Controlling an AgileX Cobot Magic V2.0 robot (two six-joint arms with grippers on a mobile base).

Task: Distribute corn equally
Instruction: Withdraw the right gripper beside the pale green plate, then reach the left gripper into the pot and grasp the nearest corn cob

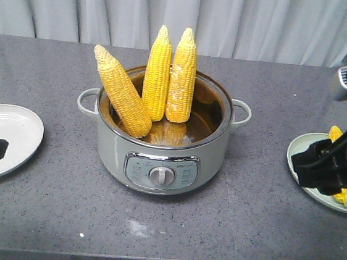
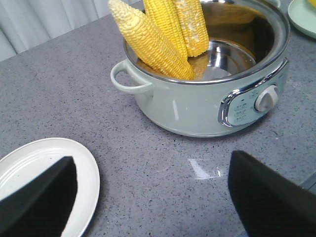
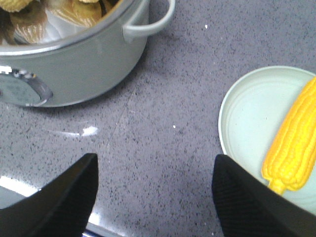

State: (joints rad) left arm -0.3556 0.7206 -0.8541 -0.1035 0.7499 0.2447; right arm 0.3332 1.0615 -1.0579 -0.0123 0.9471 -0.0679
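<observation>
Front view: three corn cobs (image 1: 157,72) lean upright in the pot (image 1: 165,148) mid-bench (image 1: 46,216), and a fourth cob (image 1: 336,133) lies on the right plate (image 1: 300,149). Left wrist view: the left gripper (image 2: 152,159) is spread wide and empty, one finger over the white plate (image 2: 44,158). Right wrist view: the right gripper (image 3: 155,159) is wide and empty, beside the fourth cob.

The front view looks from slightly above across the grey counter (image 1: 40,215) toward a curtain (image 1: 81,2), with the pot (image 1: 159,147) centred at middle distance. The left wrist view sits close above the counter's left side, facing forward and down past two black fingers (image 2: 44,202) toward the left plate (image 2: 29,158) and the pot. The right wrist view faces steeply down, close, over the right plate (image 3: 247,113) and part of the pot. All three views share the pot.
</observation>
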